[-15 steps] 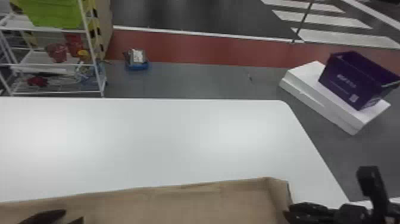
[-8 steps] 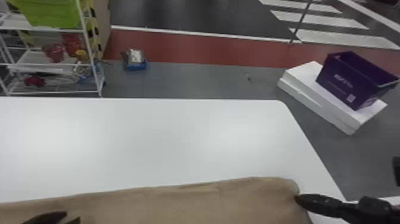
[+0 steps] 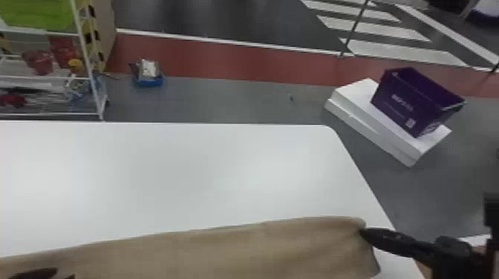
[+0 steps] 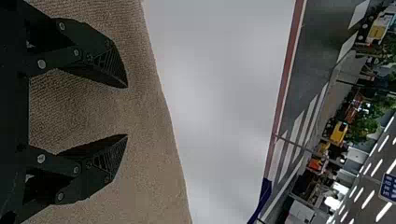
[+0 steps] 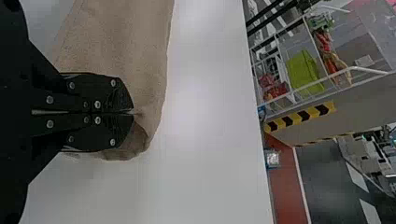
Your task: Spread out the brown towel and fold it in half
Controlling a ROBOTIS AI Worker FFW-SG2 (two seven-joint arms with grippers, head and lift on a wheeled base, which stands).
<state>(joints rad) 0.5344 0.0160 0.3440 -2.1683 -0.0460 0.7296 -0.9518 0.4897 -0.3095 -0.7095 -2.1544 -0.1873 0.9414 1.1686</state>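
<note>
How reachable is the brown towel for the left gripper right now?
Probably yes: the left gripper is open over the brown towel, with nothing visible in its way. The right gripper is closed on the towel's right end, well clear of it.

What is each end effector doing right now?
Left end effector: open, holding nothing, over the brown towel.
Right end effector: closed, pinching the towel's edge.

Free room beyond the towel
</note>
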